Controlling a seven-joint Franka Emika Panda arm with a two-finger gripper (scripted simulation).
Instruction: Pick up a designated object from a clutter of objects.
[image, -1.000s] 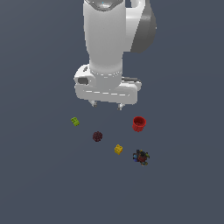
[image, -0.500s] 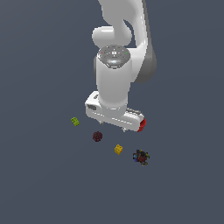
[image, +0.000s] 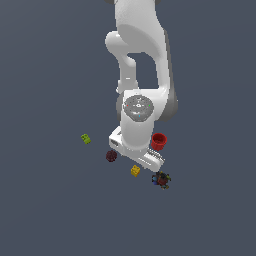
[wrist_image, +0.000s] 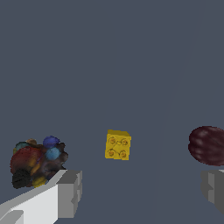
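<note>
The designated object, a small yellow studded brick (image: 135, 171) (wrist_image: 117, 145), lies on the grey floor among the clutter. My gripper (wrist_image: 142, 194) hangs above it, open, with one finger (wrist_image: 70, 193) on each side of the wrist view and nothing between them. In the exterior view the white hand (image: 136, 149) is just behind the brick and its fingertips are hard to make out. The dark maroon ball (image: 111, 156) (wrist_image: 207, 145) and the dark multicoloured lump (image: 161, 179) (wrist_image: 37, 161) flank the brick.
A red cup (image: 158, 141) stands beside the arm on the exterior view's right. A lime-green brick (image: 86, 138) lies apart at the exterior view's left. The floor is plain dark grey all around.
The arm has swung down and toward the brick, the hand turning and dropping lower over the clutter. The objects have not moved.
</note>
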